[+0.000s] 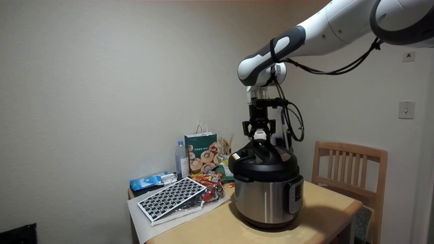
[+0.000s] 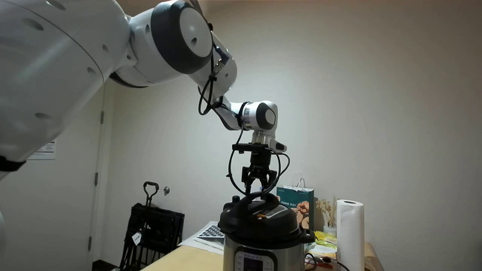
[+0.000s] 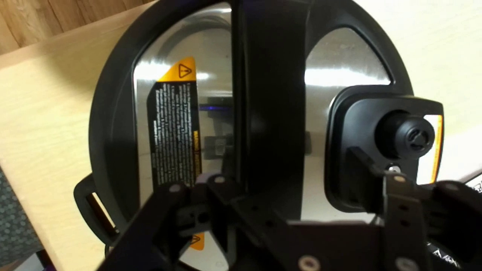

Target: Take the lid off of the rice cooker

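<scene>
Spread-jawed gripper (image 3: 292, 160) over lid (image 1: 268, 171); near rice cooker (image 1: 259, 200), checkered board (image 1: 173, 198), bottle (image 1: 182, 159), green bag (image 1: 200, 152), paper-towel roll (image 2: 350, 233); beneath, wood-toned table (image 1: 203, 231); beyond, chair (image 1: 349, 149) and pale wall (image 1: 101, 84).

One electric rice cooker (image 1: 257, 201) and the things counted around it.
On it: one lid (image 1: 271, 172). Above it: one gripper (image 1: 260, 137) with two fingers (image 3: 363, 177). Under it: one table (image 1: 325, 210). Near it: one checkered board (image 1: 172, 198), one paper shopping bag (image 1: 201, 152), one plastic bottle (image 1: 181, 161), one vase (image 2: 330, 230), one paper-towel roll (image 2: 350, 237), one slatted chair (image 1: 351, 148).
</scene>
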{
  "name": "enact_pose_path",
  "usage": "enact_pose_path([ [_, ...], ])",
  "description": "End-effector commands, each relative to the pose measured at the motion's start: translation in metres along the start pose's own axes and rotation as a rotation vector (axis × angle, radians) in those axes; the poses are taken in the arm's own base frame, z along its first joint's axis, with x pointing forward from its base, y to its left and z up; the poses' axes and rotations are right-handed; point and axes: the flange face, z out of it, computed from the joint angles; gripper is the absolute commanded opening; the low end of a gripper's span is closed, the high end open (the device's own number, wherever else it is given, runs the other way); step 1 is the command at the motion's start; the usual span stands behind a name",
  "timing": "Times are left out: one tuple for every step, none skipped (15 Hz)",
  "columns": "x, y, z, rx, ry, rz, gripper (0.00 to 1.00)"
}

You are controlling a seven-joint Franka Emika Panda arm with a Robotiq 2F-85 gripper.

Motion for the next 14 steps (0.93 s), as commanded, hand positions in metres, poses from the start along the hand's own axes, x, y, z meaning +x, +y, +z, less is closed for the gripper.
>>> enact_pose_path([
  [0.002, 0.001, 0.001, 0.0, -0.004, -0.002, 0.99],
  [0.003, 0.002, 0.004, 0.0, -0.012, -0.004, 0.95],
  [0.004, 0.003, 0.006, -0.003, -0.017, 0.003, 0.95],
  [0.006, 0.004, 0.01, -0.003, -0.025, 0.005, 1.0],
  [0.007, 0.004, 0.013, -0.003, -0.031, 0.006, 1.0],
  [0.008, 0.005, 0.015, -0.003, -0.034, 0.004, 1.0],
  [0.008, 0.005, 0.016, -0.002, -0.036, 0.002, 0.75],
  [0.009, 0.006, 0.018, 0.001, -0.04, 0.001, 0.75],
  [0.009, 0.006, 0.02, 0.0, -0.042, 0.002, 0.72],
  [0.01, 0.006, 0.021, 0.0, -0.045, 0.001, 0.64],
  [0.01, 0.005, 0.022, -0.001, -0.046, 0.0, 0.57],
  [0.01, 0.005, 0.022, -0.002, -0.046, -0.002, 0.5],
  [0.01, 0.005, 0.023, -0.003, -0.047, -0.003, 0.44],
  [0.009, 0.006, 0.022, -0.005, -0.046, -0.001, 0.38],
])
